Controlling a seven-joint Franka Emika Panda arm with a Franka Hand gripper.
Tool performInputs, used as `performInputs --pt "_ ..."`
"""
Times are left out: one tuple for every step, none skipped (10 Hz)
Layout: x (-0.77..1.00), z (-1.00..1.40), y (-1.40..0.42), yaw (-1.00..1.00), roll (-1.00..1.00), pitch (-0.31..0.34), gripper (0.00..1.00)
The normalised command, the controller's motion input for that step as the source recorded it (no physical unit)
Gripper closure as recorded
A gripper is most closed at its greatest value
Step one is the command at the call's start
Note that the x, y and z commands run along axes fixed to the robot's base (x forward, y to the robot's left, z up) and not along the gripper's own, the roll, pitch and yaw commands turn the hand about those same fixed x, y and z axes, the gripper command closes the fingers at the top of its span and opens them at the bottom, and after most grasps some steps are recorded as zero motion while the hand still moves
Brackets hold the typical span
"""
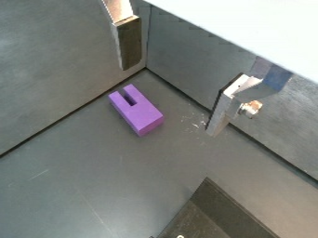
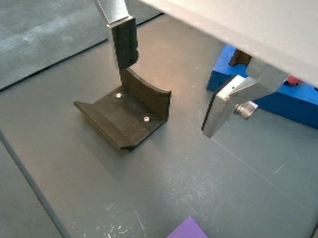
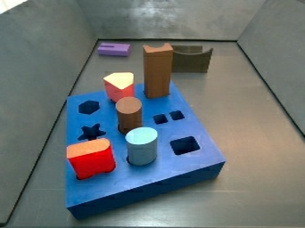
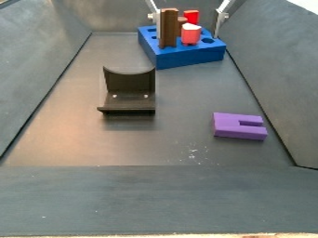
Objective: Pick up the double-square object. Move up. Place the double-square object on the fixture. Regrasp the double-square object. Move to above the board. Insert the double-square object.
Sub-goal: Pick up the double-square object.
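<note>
The double-square object is a small purple block lying flat on the grey floor, near a wall in both side views. Only its corner shows in a wrist view. The fixture stands on the floor between the block and the board, as the side views show. My gripper hangs above the floor, open and empty, with the block below and to one side of it. In a wrist view the gripper is beside the fixture, with the blue board behind.
The board carries a tall brown block, a red rounded-square block, a light blue cylinder and a brown cylinder. Grey walls close in the floor on the sides.
</note>
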Motion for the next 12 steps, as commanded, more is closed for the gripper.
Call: performInputs --pt "0.00 0.00 0.34 0.07 0.00 0.000 0.00" --pt "0.00 -0.25 0.59 0.40 0.00 0.000 0.00" --pt "0.00 -0.36 0.26 0.93 0.00 0.000 0.00" --pt "-0.03 -0.44 0.00 1.00 0.03 -0.030 0.00" --pt "-0.07 -0.48 0.00 1.00 0.01 -0.067 0.00" --pt "0.00 -0.45 0.00 1.00 -0.01 -0.031 0.00" --pt "0.00 -0.45 0.00 1.00 -0.01 -0.026 0.00" --pt "-0.03 -0.56 0.00 1.00 0.00 -0.027 0.00" --pt "-0.11 -0.58 0.12 1.00 0.07 -0.081 0.00" --pt "-0.13 -0.59 0.07 0.98 0.16 -0.090 0.00" --pt "-0.17 -0.58 0.00 0.97 0.23 -0.100 0.00" --pt "-0.24 -0.53 0.06 0.88 0.26 -0.114 0.00"
